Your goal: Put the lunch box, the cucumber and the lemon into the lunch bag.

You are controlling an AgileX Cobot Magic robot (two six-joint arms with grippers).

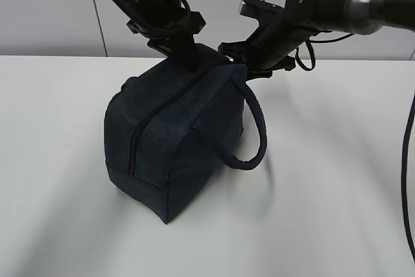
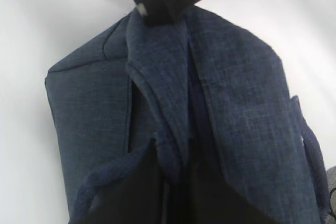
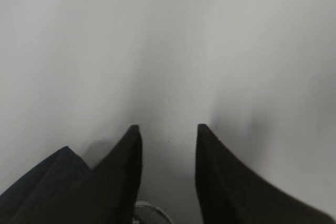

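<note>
Lunch bag point(image 1: 175, 134) mid-surface point(image 1: 324, 192), one loop handle point(image 1: 256, 131) hanging down right side. Left hand point(image 1: 188, 53) at bag's top rear; right hand point(image 1: 259, 63) just right of it, above the surface.

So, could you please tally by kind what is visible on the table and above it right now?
Lunch bag: 1
Bag handles in view: 1
Grippers: 2, left and right
Table: 1
Lunch box, cucumber, lemon: 0 visible
Total: 5
</note>
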